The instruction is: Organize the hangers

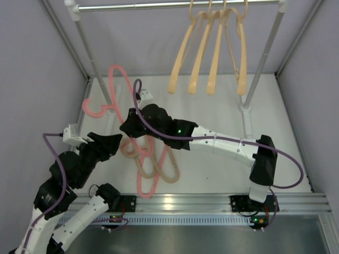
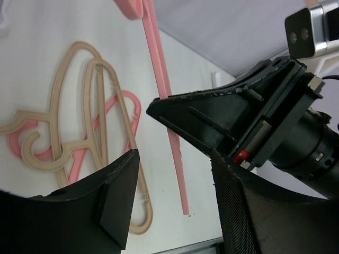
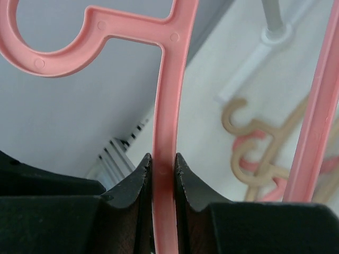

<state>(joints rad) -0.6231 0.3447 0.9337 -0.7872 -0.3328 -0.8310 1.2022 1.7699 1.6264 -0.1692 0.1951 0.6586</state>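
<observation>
Top external view: a grey rail on white posts spans the far side of the desk. Four peach-orange hangers hang from it by their hooks, bunched close together toward its right end.

The right arm reaches from its base across to the centre-left of the desk. Its right hand grips a pink hanger that stands up from it toward the left post, with the hook showing beside the lower part of that post. The right wrist view shows the grip closely: the two fingers are pressed against either side of one thin pink bar of this hanger, and its hook curls off to the upper left. Whether the hanger's lower end touches the desk, I cannot tell.

The left hand sits just to the left of the right hand, well above the desk. In the left wrist view its fingers stand spread with nothing between them, and the held hanger's bar crosses the gap beyond them.

A loose pile lies on the desk near the arms' bases, under and beside the two hands. It has two beige hangers tangled over a second pink hanger. The left wrist view shows the beige pair overlapping, with the pink one beneath them.
</observation>
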